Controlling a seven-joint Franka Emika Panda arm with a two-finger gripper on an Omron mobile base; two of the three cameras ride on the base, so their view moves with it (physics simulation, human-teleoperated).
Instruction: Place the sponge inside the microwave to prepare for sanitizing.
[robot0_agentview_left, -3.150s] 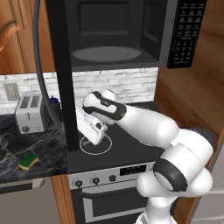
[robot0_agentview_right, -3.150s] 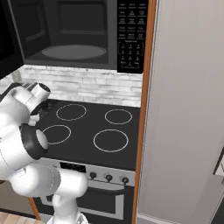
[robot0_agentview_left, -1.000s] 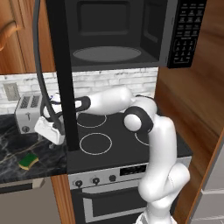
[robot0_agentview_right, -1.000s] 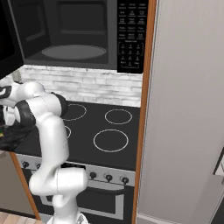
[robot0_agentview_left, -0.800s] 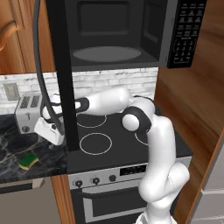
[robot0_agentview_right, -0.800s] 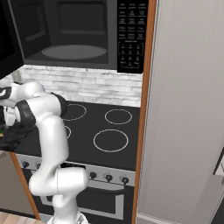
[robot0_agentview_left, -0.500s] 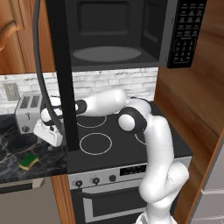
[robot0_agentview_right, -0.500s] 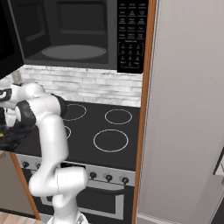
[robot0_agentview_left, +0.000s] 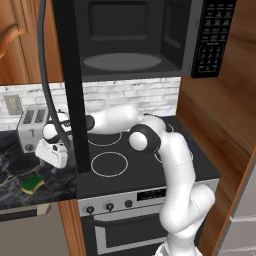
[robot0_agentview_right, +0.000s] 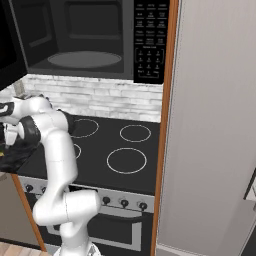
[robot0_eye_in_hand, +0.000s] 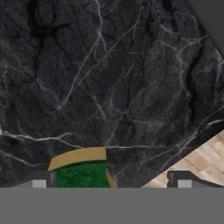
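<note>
The reach for the sponge (robot0_agentview_left: 32, 184) was in hand; the gripper (robot0_agentview_left: 54, 161), jaws spread and empty, hovered above it on the left counter (robot0_agentview_left: 15, 155); next, a descent onto it.

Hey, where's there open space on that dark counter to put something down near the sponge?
The marble counter is bare between the toaster and the sponge. It gets tight to the sponge's right, where the open end effector hovers beside the hanging microwave door.
</note>
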